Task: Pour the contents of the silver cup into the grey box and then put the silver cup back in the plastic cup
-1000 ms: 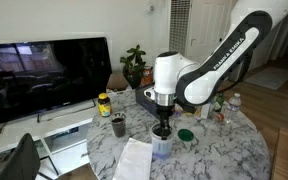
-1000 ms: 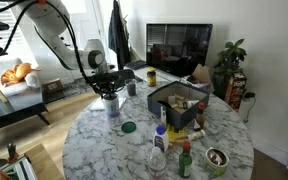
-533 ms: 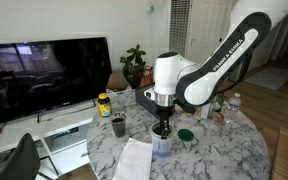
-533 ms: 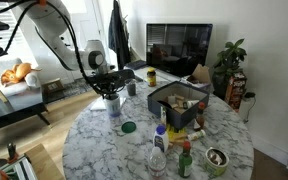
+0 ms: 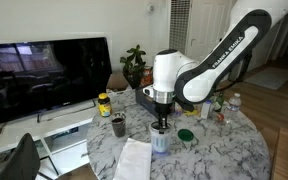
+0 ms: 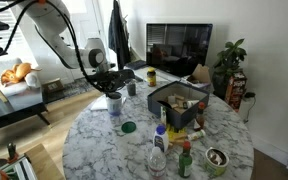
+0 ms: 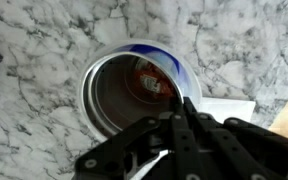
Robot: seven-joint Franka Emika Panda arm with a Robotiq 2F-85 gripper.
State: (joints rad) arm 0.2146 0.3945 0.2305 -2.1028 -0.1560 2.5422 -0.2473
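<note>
The wrist view looks straight down into the silver cup (image 7: 124, 95), which stands nested inside the whitish-blue plastic cup (image 7: 186, 72) on the marble table. Something small and reddish-brown (image 7: 152, 82) lies in the silver cup's bottom. My gripper (image 7: 182, 112) is shut on the silver cup's rim, on the side nearest the camera. In both exterior views the gripper (image 5: 161, 127) (image 6: 111, 93) points straight down onto the nested cups (image 5: 161, 142) (image 6: 114, 104). The grey box (image 6: 176, 92) stands on the table a short way from the cups and holds several items.
A small dark grey cup (image 5: 118, 125) and a yellow-lidded jar (image 5: 104, 104) stand near the cups. White paper (image 5: 134, 160) lies beside them and a green lid (image 6: 128, 127) just beyond. Bottles (image 6: 159, 150) crowd one table edge. A television (image 5: 44, 72) stands past the table.
The jaws have closed from half open onto the silver cup's rim. The arm and the cups have stayed where they were.
</note>
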